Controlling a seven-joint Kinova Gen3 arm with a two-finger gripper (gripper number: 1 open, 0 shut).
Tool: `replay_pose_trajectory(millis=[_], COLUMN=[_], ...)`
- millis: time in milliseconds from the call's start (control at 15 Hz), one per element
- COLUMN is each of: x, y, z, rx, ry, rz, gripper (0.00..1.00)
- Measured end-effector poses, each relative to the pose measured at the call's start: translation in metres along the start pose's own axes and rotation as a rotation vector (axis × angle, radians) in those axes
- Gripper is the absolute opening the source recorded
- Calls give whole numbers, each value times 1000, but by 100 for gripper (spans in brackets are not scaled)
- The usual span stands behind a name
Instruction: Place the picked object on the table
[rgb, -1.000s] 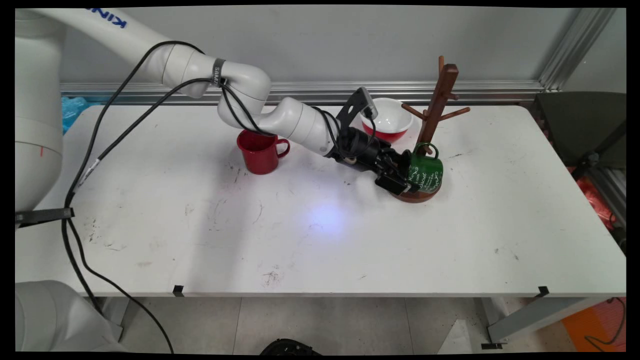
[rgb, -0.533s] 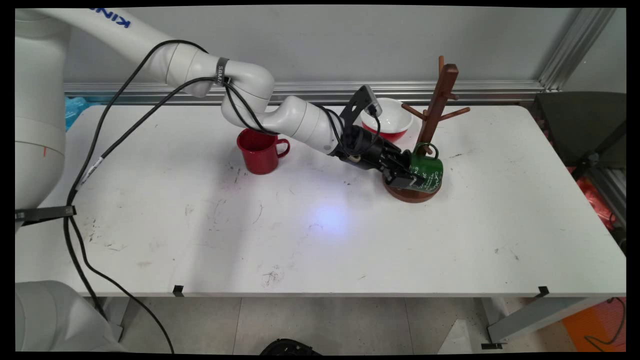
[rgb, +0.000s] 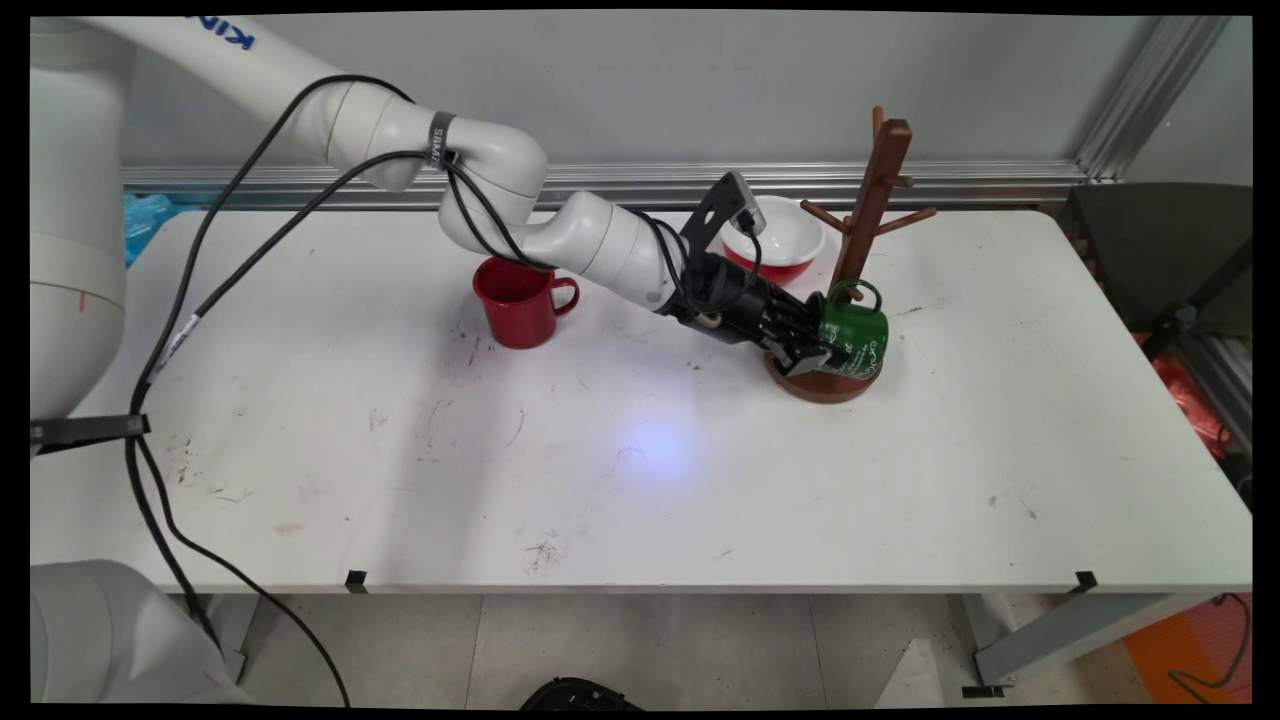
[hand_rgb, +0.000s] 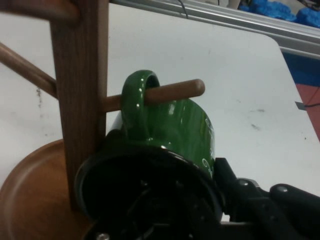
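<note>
A green mug (rgb: 855, 340) with white lettering hangs by its handle on a low peg (hand_rgb: 170, 91) of the brown wooden mug tree (rgb: 870, 200), just above the tree's round base (rgb: 828, 386). My gripper (rgb: 812, 350) comes in from the left, shut on the mug's rim. In the hand view the green mug (hand_rgb: 185, 125) has its dark mouth towards the camera, its handle looped over the peg beside the tree's post (hand_rgb: 80, 75). One finger (hand_rgb: 240, 192) lies against the mug's outer wall; the other is hidden in the mouth.
A red mug (rgb: 518, 302) stands upright partly under my forearm. A red bowl (rgb: 785, 240) with a white inside sits behind the gripper, close to the mug tree. Black cables hang from the arm over the table's left part.
My fingers have drawn together on the green mug's rim. The hand, the mug and the tree are about where they were.
</note>
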Motion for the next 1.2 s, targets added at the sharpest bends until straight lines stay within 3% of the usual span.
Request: replay_pose_trajectory(millis=[1200], x=[30], y=[45], z=[-49], rx=[-42], ry=[-17], rz=[-26], gripper=[0])
